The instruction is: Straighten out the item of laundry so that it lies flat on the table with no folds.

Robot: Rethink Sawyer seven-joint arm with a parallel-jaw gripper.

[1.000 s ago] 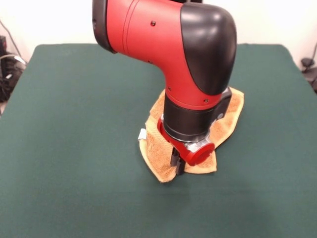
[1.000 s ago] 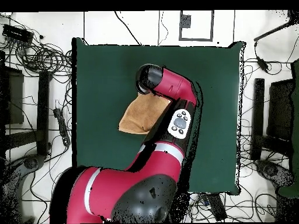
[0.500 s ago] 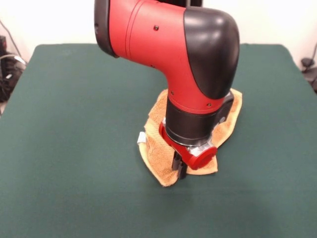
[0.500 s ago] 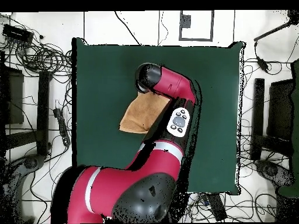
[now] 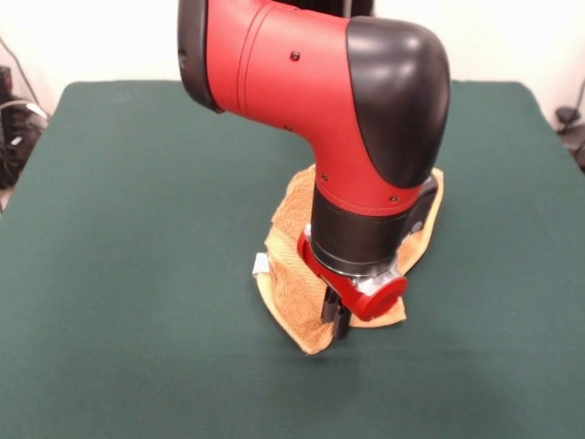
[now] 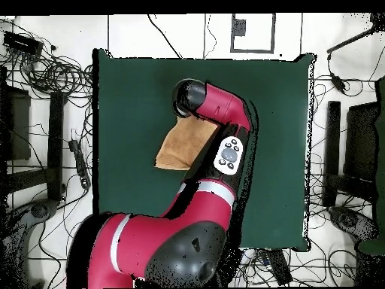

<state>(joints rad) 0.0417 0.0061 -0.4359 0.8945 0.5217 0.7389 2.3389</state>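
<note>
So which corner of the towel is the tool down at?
The towel's pointed front corner, nearest the camera across the table; the tool stands right beside it.

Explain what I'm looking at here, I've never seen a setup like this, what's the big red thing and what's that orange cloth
The red and black thing is a robot arm working at a green table. One picture is taken from across the table, facing the robot; the other looks straight down from above, with the robot's base at the bottom. The orange cloth is a small towel, lying rumpled on the table, partly hidden under the arm. At the arm's tip is a gripper, pressed down at the towel's near edge. Whether it is pinching the cloth cannot be seen.
</note>
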